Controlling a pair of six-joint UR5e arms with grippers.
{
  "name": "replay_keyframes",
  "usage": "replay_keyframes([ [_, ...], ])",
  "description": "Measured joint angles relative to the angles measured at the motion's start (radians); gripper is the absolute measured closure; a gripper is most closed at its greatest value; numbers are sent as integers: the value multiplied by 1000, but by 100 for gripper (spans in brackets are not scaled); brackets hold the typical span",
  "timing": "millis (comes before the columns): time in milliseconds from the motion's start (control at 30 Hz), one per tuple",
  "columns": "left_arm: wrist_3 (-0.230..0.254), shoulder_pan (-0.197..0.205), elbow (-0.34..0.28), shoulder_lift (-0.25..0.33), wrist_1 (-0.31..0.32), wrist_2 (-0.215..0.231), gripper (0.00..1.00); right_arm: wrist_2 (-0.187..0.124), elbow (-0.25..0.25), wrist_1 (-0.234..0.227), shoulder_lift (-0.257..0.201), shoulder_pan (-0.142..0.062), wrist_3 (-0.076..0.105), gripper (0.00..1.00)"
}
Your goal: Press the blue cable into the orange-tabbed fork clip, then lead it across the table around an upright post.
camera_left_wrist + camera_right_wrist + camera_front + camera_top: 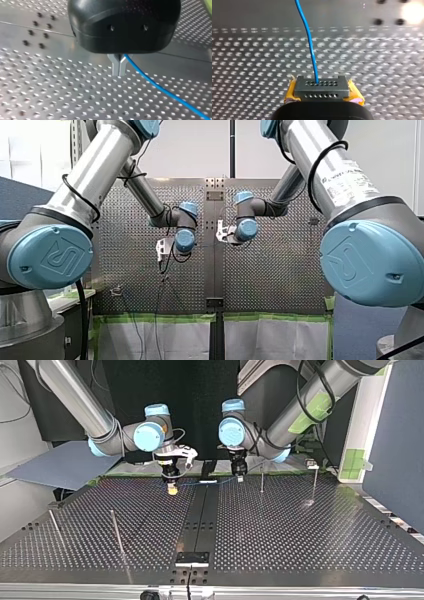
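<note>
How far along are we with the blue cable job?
Done: the blue cable is gripped. My right tool clamps the dark connector block at its end, my left tool pinches the cable further along. In hand: the cable spans between both tools. Left: no clip is visible holding it, and it rounds none of the upright posts.

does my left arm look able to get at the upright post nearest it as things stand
Probably yes: in the top view the post stands close beside my left gripper, with only bare table between them. Its fingers are shut on the blue cable, which would come along.
</note>
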Motion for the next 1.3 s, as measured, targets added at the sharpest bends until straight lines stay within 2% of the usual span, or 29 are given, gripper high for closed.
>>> replay_keyframes([
  [233, -1, 2, 37, 61, -34, 3, 100, -3, -15, 30, -62, 3, -2, 100],
  [500, -4, 1, 112, 136, -108, -4, 100, -3, -22, 49, -147, 2, -1, 100],
  [733, -2, 0, 175, 199, -171, 1, 100, -4, -54, 80, -221, 3, -2, 100],
  [933, -1, 0, 234, 259, -230, 21, 100, -3, -80, 103, -284, -1, -2, 100],
  [1133, -2, 1, 296, 319, -270, 63, 100, 0, -88, 115, -344, -11, 2, 100],
  [1300, -4, 0, 342, 323, -293, 107, 100, 7, -89, 119, -386, -27, 5, 100],
])
